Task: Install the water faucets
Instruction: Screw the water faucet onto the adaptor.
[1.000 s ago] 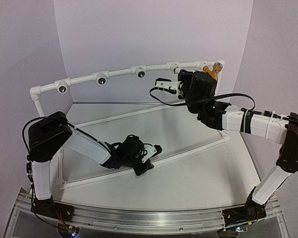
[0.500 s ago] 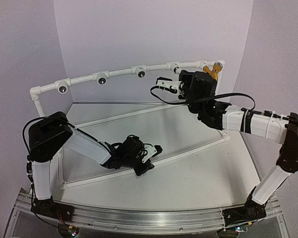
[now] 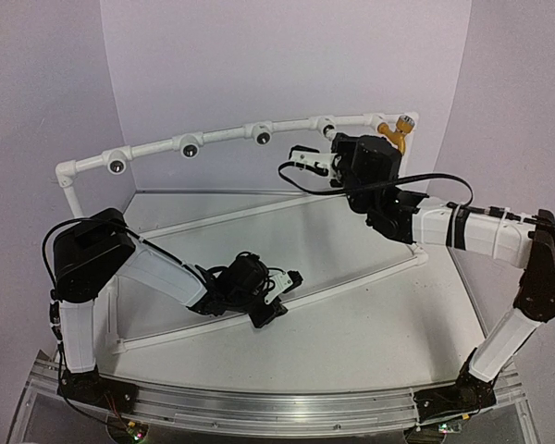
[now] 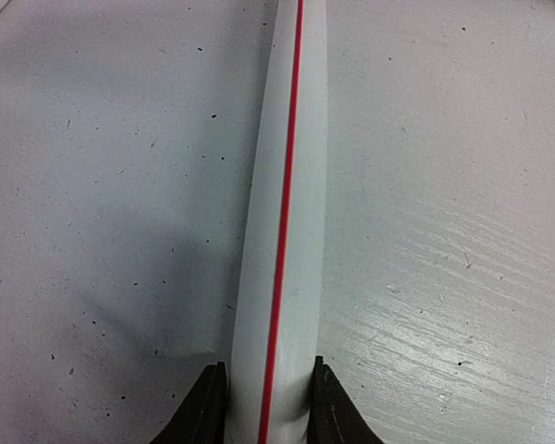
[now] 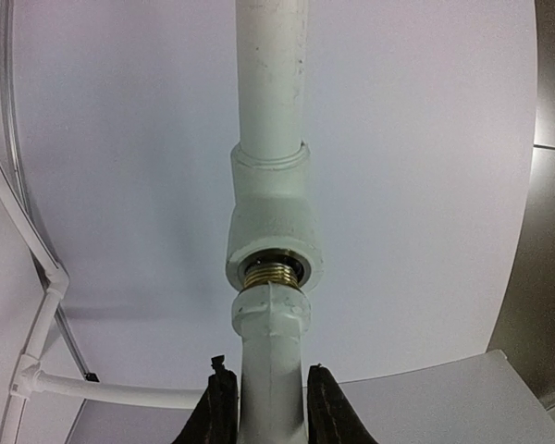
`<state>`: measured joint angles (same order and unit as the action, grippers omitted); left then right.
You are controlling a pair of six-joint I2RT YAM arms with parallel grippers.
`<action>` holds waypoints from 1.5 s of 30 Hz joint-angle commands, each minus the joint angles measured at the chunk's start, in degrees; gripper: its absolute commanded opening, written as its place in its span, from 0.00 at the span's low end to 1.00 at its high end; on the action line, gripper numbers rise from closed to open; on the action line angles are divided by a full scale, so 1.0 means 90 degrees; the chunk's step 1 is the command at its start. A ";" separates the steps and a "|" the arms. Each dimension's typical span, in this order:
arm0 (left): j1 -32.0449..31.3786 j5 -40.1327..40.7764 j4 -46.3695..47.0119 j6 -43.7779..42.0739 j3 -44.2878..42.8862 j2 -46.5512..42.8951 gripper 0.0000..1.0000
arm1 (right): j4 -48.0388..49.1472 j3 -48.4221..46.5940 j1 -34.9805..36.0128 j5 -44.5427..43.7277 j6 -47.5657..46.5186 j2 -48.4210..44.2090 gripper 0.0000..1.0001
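my right gripper (image 5: 268, 370) is clamping the white faucet (image 5: 270, 319), whose brass thread (image 5: 270, 274) is sitting at the mouth of a socket (image 5: 273, 236) on the white pipe frame (image 3: 222, 137). the yellow-orange faucet (image 3: 395, 129) is sitting at the frame's far right corner. my left gripper (image 4: 266, 375) is squeezing a red-striped pipe (image 4: 282, 185) lying on the table (image 4: 444, 231).

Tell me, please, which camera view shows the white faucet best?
The right wrist view: the white faucet stands centre frame between the fingers, its brass thread at the socket. In the top view the right arm hides nearly all of it. The left wrist view shows only a red-striped pipe.
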<state>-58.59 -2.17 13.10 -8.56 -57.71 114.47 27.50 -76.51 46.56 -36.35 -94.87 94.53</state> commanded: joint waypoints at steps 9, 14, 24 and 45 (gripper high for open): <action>-0.0288 -0.0136 -0.0927 0.0666 0.0265 0.0681 0.00 | 0.0447 -0.0652 0.0108 -0.0078 0.0022 0.0244 0.00; -0.0296 -0.0130 -0.0925 0.0654 0.0268 0.0690 0.00 | 0.0463 -0.0481 -0.0052 -0.0172 -0.0083 0.0075 0.00; -0.0302 -0.0120 -0.0927 0.0658 0.0252 0.0708 0.00 | 0.0445 -0.0229 -0.0210 -0.0155 0.0047 -0.0118 0.00; -0.0307 -0.0106 -0.0975 0.0650 0.0149 0.0802 0.00 | -0.0020 -0.0476 -0.0006 -0.0252 0.0394 -0.0083 0.00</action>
<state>-59.53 -1.30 14.06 -8.51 -58.13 115.22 26.18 -77.16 45.44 -37.69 -92.82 94.24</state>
